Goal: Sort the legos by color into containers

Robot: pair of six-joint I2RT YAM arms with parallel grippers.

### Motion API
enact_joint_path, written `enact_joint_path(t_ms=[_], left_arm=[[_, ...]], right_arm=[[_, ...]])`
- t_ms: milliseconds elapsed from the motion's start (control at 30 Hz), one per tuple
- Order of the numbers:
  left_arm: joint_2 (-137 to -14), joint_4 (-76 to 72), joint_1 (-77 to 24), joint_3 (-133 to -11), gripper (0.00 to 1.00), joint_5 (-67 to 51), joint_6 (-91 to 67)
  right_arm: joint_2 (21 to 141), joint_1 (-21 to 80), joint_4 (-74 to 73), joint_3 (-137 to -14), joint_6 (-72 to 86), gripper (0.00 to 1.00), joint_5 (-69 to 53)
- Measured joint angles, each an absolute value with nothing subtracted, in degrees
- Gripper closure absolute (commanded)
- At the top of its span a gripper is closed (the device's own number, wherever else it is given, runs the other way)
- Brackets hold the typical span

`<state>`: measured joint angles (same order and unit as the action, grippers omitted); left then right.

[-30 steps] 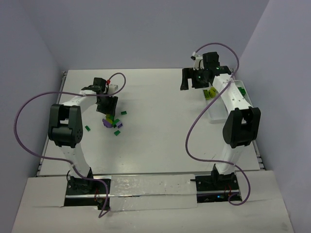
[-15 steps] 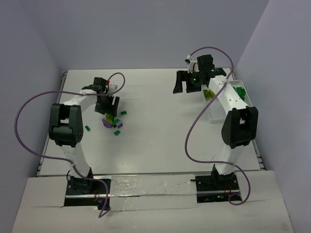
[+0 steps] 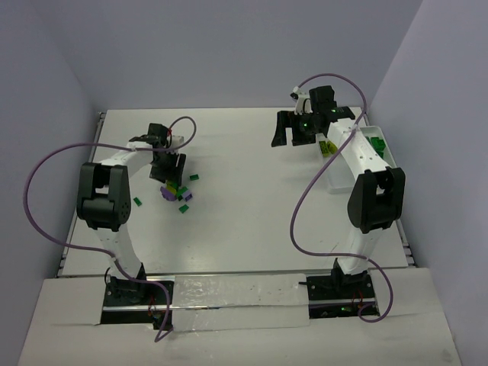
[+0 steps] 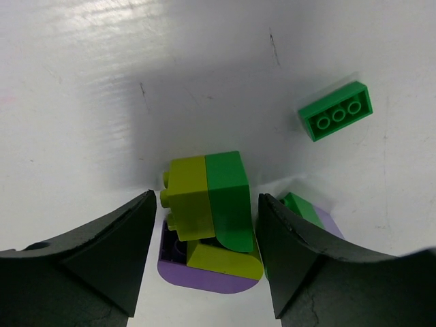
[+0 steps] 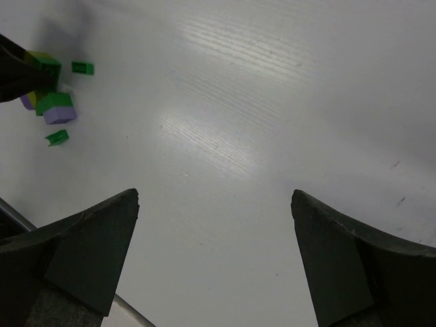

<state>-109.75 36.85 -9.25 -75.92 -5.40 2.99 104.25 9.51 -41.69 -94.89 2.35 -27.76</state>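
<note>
We are at the pick. Our left gripper (image 4: 204,199) straddles the stacked legos (image 4: 211,218) at lower centre, jaws half-spread, not clearly clamped. Our right gripper (image 5: 214,197) gapes empty near the container (image 3: 334,181), upper right. Next we should close squarely and lift.

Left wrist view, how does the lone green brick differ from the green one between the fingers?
The lone green brick lies by itself; the other green brick sits between the fingers, against a yellow-green brick and over a purple piece. The lone brick shows three round tubes in its hollow underside; the other shows none. Both are green.
</note>
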Motion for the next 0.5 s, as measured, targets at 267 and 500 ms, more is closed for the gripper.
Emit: enact_joint_path(t_ms=[267, 500], left_arm=[[-109.75, 37.34, -9.69, -75.24, 0.60, -5.18, 3.10], [-109.07, 37.07, -10.53, -75.96, 0.79, -8.40, 5.41]], right_arm=[[104.25, 9.52, -41.69, -94.89, 2.53, 0.00, -27.75], [103.39, 9.52, -38.47, -91.21, 4.47, 0.00, -31.53]])
